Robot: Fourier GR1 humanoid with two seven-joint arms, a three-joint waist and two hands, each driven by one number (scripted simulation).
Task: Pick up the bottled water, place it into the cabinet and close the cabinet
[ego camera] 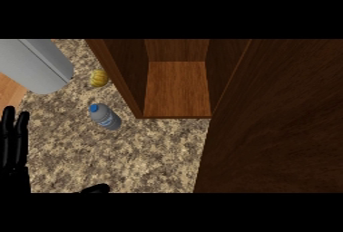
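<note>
The bottled water, clear with a blue cap, stands on the speckled granite counter, just left of the wooden cabinet. The cabinet stands open with a bare shelf inside, and its dark door swings out toward me on the right. My left hand rests at the view's left edge, fingers straight and pointing up, well apart from the bottle. A small black part shows at the lower edge; I cannot tell which hand it belongs to. The right hand does not otherwise show.
A grey cylindrical appliance lies at the upper left. A small yellow object sits between it and the cabinet's left wall. A strip of wooden floor shows beyond the counter's left edge.
</note>
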